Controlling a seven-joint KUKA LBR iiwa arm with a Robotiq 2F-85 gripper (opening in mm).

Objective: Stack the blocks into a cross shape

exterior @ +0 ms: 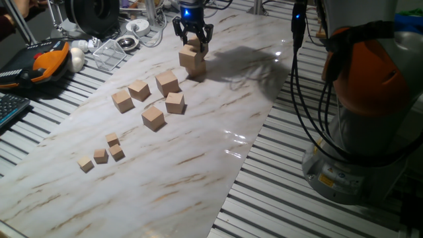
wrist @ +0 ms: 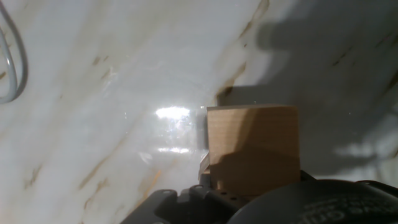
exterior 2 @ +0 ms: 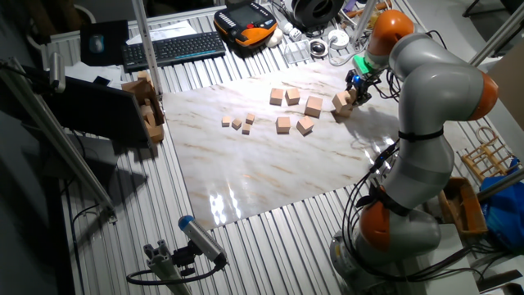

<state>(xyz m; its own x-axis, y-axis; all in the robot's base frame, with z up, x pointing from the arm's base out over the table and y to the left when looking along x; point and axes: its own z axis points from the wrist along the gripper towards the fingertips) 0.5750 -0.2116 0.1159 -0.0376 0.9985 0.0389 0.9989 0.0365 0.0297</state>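
Observation:
My gripper (exterior: 193,41) hangs at the far end of the marble board, its fingers closed against the sides of a tan block (exterior: 193,46). That block rests on top of another block (exterior: 192,61), making a small stack, also visible in the other fixed view as a stack (exterior 2: 340,103) under the gripper (exterior 2: 354,88). Several more blocks lie loose mid-board: (exterior: 122,100), (exterior: 139,89), (exterior: 166,83), (exterior: 174,102), (exterior: 153,117). In the hand view a block face (wrist: 252,134) fills the lower centre, its lower half in shadow; the fingers themselves show along the bottom edge there.
Several much smaller tan cubes (exterior: 100,156) sit near the board's left end. Beyond the far edge lie a clear plastic box (exterior: 109,53), cables and an orange-black pendant (exterior: 46,59). The arm's base (exterior: 360,132) stands at the right.

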